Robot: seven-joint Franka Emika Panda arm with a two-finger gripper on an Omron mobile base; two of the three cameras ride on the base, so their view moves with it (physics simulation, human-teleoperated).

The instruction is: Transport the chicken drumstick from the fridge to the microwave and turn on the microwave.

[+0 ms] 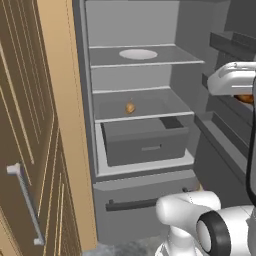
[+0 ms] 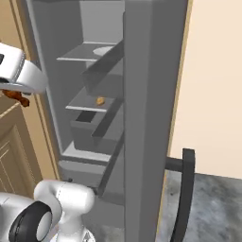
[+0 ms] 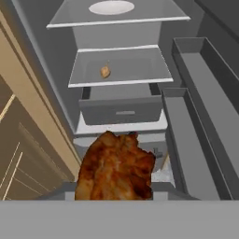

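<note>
The chicken drumstick, reddish-brown, sits large at the bottom of the hand view, with my gripper shut on it. It also peeks out under the white hand as the drumstick at the right edge, and as the drumstick at the left edge. The hand hangs in the air in front of the open fridge, clear of its shelves. The microwave is out of view.
A white plate lies on the top shelf and a small tan ball of food on the middle shelf. Below are a dark drawer and a black bar handle. The open fridge door with bins stands right; wooden cabinets stand left.
</note>
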